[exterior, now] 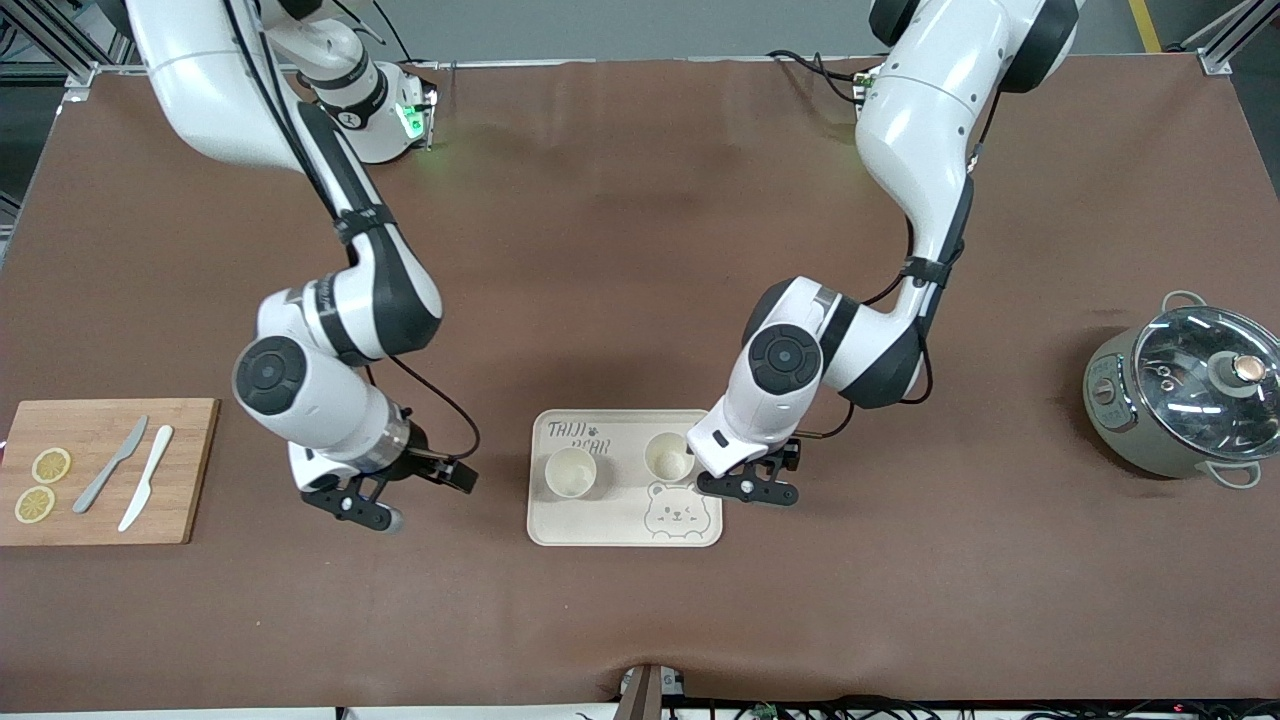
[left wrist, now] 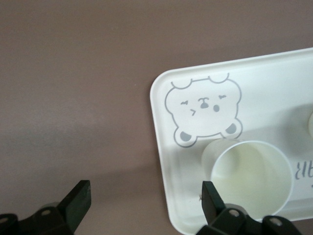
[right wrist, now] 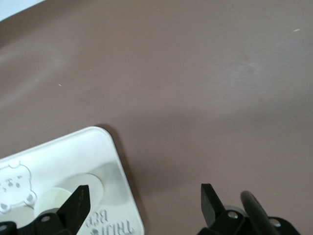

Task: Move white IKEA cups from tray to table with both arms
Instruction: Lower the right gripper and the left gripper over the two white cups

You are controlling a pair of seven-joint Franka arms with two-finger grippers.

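Note:
Two white IKEA cups stand upright on the beige bear tray [exterior: 625, 525]: one [exterior: 571, 471] toward the right arm's end and one [exterior: 669, 456] toward the left arm's end. My left gripper [exterior: 750, 486] is open and empty, well above the tray's edge next to the second cup. In the left wrist view the gripper [left wrist: 145, 205] straddles the tray's rim [left wrist: 161, 147], with that cup [left wrist: 252, 178] by one finger. My right gripper [exterior: 362, 505] is open and empty over bare table, apart from the tray. The right wrist view [right wrist: 144, 203] shows the tray's corner [right wrist: 105, 147] and a cup [right wrist: 54, 200].
A wooden cutting board [exterior: 180, 500] with two lemon slices [exterior: 50, 465], a grey knife [exterior: 110, 465] and a white knife [exterior: 146, 478] lies at the right arm's end. A grey pot with a glass lid [exterior: 1190, 395] stands at the left arm's end.

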